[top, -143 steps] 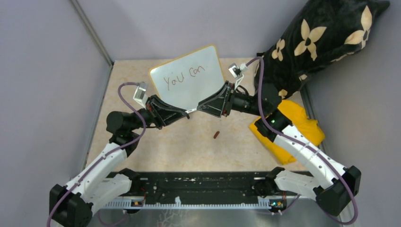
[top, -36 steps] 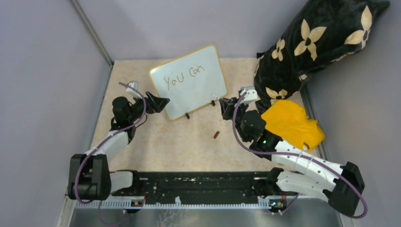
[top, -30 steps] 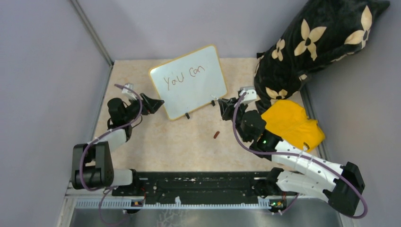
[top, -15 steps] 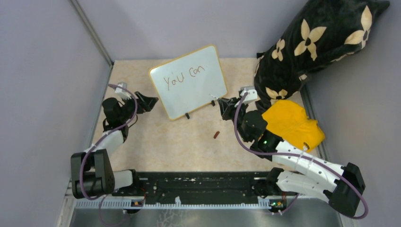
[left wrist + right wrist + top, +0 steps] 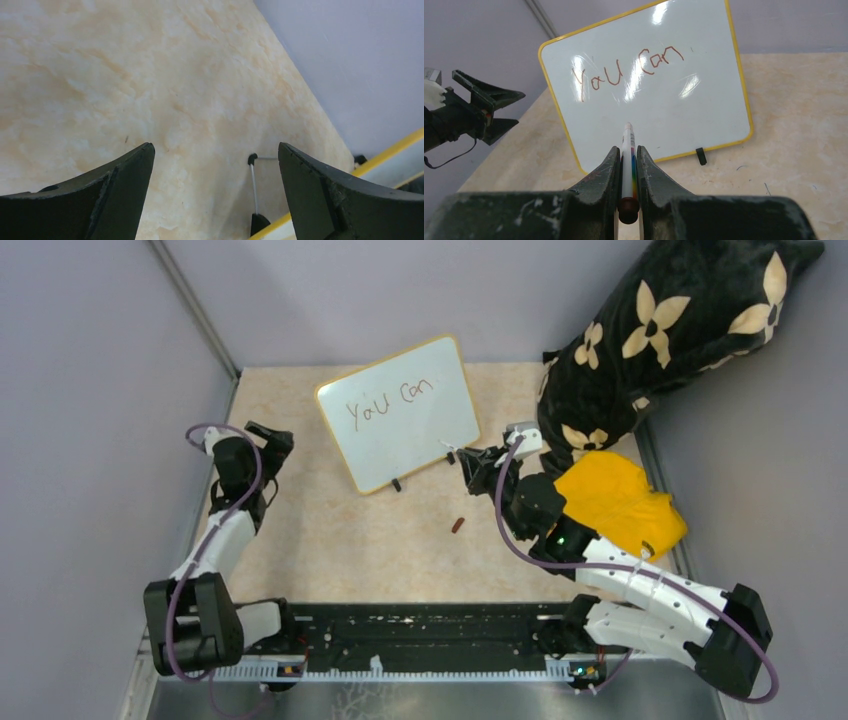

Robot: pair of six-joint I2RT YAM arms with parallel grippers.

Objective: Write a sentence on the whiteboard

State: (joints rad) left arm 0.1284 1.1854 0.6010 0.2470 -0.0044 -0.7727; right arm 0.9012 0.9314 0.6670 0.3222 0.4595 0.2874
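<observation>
The whiteboard [image 5: 405,425], white with a thin yellow frame, stands tilted at the back of the table. The words "You can" [image 5: 390,400] are written on it in dark reddish ink and show clearly in the right wrist view [image 5: 626,67]. My right gripper [image 5: 468,462] is at the board's lower right corner, shut on a white marker [image 5: 627,150] whose tip points at the whiteboard [image 5: 684,110]. My left gripper [image 5: 270,438] is open and empty, well left of the board. In its wrist view the left gripper [image 5: 215,147] hangs over bare table, with the board's yellow frame [image 5: 395,145] at the right edge.
A small dark red marker cap [image 5: 458,525] lies on the table in front of the board. A black pillow with cream flowers [image 5: 680,330] and a yellow cloth [image 5: 620,505] fill the right side. Grey walls [image 5: 100,390] close in the left and back.
My left arm has swung left, away from the whiteboard's lower left corner, with its gripper open. The right gripper has moved down and aside with the marker.
</observation>
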